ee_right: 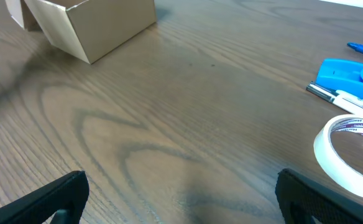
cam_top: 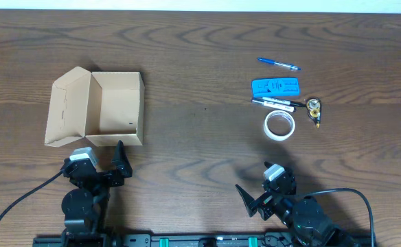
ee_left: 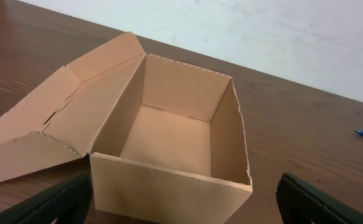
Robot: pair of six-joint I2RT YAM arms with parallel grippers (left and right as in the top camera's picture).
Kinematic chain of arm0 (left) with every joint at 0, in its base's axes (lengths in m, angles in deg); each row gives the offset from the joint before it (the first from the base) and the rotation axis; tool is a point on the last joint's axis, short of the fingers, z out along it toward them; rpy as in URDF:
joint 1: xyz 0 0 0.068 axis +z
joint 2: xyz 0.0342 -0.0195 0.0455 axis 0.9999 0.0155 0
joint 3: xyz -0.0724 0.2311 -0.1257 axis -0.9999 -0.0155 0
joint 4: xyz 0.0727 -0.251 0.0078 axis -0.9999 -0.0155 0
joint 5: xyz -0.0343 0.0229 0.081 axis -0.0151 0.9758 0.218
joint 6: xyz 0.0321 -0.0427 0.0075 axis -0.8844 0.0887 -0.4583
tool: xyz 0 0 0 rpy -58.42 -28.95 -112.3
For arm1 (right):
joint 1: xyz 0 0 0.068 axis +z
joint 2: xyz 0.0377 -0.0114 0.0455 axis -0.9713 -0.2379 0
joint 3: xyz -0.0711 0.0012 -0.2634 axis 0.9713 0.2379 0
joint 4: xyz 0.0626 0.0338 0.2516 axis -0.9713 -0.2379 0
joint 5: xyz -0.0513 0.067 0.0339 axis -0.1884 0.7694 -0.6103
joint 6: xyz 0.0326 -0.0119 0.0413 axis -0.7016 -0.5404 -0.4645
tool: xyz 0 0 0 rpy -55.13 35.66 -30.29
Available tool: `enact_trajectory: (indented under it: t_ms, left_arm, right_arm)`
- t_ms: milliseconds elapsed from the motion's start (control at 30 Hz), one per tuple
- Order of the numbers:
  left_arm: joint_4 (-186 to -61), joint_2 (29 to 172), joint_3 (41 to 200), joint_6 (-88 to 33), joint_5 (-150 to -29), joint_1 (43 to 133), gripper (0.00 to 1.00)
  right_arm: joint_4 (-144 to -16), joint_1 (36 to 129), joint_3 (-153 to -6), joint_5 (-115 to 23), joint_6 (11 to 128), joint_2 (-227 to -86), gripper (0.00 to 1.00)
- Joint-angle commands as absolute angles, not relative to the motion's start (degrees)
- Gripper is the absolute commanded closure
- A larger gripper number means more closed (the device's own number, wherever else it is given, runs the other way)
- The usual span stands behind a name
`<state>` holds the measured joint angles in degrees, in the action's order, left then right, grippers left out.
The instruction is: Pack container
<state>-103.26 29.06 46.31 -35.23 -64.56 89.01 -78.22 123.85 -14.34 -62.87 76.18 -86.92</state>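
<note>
Well apart, open container [cam_top: 120, 139], tape roll [cam_top: 269, 127], marker [cam_top: 277, 103], blue pen [cam_top: 277, 64].

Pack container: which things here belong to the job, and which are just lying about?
Job:
- cardboard container, flap open, empty
- probably to be packed: tape roll, blue pen, white marker, blue flat case, small yellow-and-black item

Lying about:
- nothing evident; no loose item looks unrelated
</note>
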Motion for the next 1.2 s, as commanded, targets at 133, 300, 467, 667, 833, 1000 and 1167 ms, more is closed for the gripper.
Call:
enact_trajectory:
  t_ms: [133,300,467,667,833,1000,1167]
  left_arm:
    - [-103.59,28.71,44.69,-36.01,-63.91,89.19,0.05]
    - [-103.59,28.71,44.69,-36.01,-63.91,89.19,0.05]
    - [-103.59,28.71,44.69,-36.01,-63.91,89.19,0.05]
    - [-103.56,28.71,44.69,-35.99,-63.93,89.19,0.05]
    - [-103.5,28.71,44.69,-35.38,-64.98,89.19,0.05]
    - [-103.08,28.73,44.69,-33.24,-66.51,89.19,0.05]
    - [-98.6,29.13,44.88,-31.73,-70.62,89.17,0.04]
  right_arm:
    - [-78.13,124.22,-14.12,-62.67,75.57,-86.39,0.01]
    - [-78.13,124.22,-14.1,-62.67,75.57,-86.39,0.01]
    - [-78.15,124.22,-14.1,-62.67,75.57,-86.39,0.01]
    - [-78.15,124.22,-14.1,-62.67,75.57,-86.39,0.01]
    - [-78.13,124.22,-14.1,-62.67,75.57,-86.39,0.01]
    - [-78.13,124.22,-14.1,-62.67,75.57,-86.39,0.01]
    - [-78.13,124.22,-14.1,-62.67,75.57,-86.39,0.01]
